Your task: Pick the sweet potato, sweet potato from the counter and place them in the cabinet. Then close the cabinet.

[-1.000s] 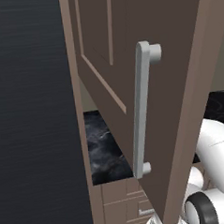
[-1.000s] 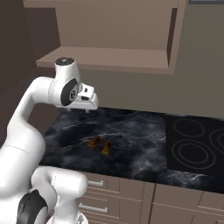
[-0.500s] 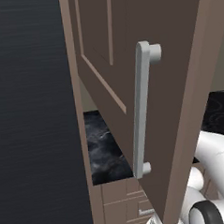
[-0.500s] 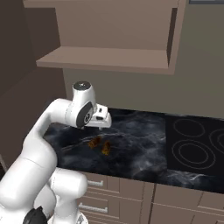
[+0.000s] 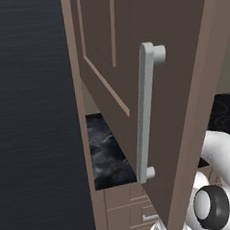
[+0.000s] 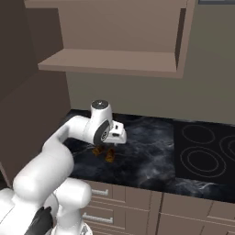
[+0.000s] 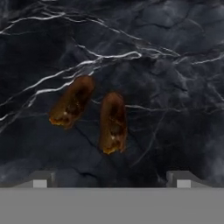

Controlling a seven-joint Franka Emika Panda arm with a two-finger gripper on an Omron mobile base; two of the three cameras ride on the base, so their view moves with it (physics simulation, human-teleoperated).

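Hovering above glossy black white-veined marble counter (image 7: 175,65), two-finger gripper (image 7: 111,180) spread wide, holding nothing. Two brown-orange oblong sweet potatoes (image 7: 72,102) (image 7: 113,122) lie side by side, apart, on counter below. Taupe-brown cabinet door (image 5: 183,93) with grey bar handle (image 5: 146,110) stands open.

Hand view looks straight down, close over the counter (image 7: 175,87).

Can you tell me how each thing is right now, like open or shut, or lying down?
Cabinet door: swung open.
Gripper: jaws open, empty, above the sweet potatoes.
Left sweet potato: lying on the counter.
Right sweet potato: lying beside it, apart.
Drawers: shut.
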